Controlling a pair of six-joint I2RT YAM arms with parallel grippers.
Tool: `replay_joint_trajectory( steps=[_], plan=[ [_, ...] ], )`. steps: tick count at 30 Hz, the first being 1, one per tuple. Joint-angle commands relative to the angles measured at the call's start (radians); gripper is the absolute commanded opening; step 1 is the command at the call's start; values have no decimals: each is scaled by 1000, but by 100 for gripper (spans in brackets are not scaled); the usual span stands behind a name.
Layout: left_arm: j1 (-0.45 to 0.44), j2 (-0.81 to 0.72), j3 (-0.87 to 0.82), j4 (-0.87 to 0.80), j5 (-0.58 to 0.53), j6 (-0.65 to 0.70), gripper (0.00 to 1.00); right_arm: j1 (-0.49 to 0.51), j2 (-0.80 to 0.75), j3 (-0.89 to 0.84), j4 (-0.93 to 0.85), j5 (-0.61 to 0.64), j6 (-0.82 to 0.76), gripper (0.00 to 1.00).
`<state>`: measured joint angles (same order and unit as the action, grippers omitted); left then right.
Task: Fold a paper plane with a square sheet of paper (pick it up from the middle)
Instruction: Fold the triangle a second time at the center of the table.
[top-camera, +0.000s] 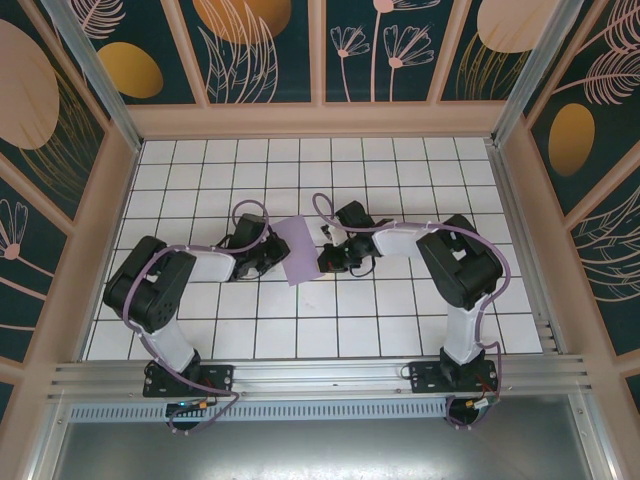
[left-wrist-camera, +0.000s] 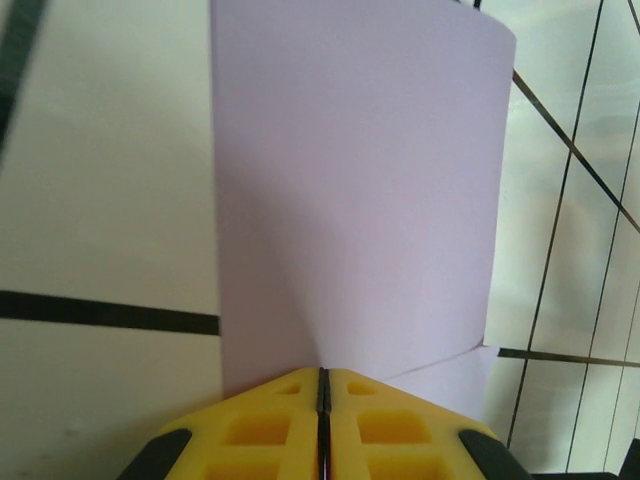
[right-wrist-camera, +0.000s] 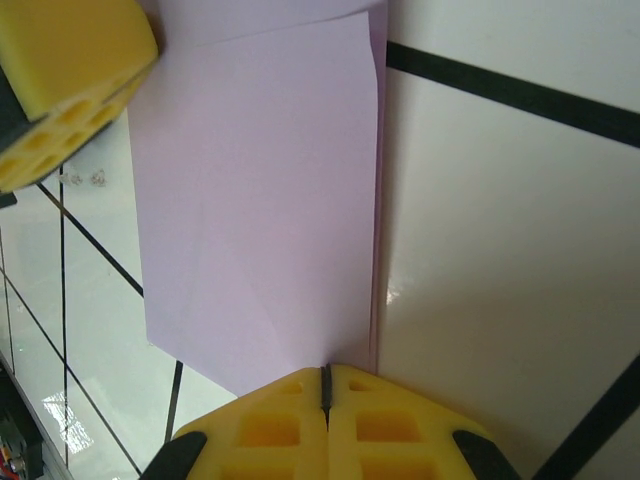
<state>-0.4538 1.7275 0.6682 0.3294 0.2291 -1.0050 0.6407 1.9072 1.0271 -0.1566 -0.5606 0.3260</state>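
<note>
The folded paper (top-camera: 298, 248) is between the arms, mid tabletop (top-camera: 400, 170). The right fingers (right-wrist-camera: 385, 425) pinch one edge; the left fingers are not yet closed on the other. They should pull evenly, so that the layers line up for creasing.

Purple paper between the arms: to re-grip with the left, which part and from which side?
Pinch its long left edge near mid-length, coming in slanted down from the left, as the left gripper does. The sheet of paper is thin and folded into a broad rectangle, so only edges offer a bite. The right gripper is shut on the opposite edge, so that probably keeps it taut.
</note>
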Motion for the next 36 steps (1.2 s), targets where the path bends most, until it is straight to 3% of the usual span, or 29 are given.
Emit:
replay_joint_trajectory(
  steps=[1,12,20,36],
  plan=[
    [48,-43,-10,-88,-90,61,12,-10,31,-83,-105,50,41,0],
    [33,-202,-19,-70,-5,92,17,63,-75,-116,53,-37,326,0],
    [-86,-152,-34,-16,26,59,16,55,-45,3,36,-23,318,0],
    [-93,-36,-21,54,83,31,10,61,8,63,15,-13,276,0]
  ],
)
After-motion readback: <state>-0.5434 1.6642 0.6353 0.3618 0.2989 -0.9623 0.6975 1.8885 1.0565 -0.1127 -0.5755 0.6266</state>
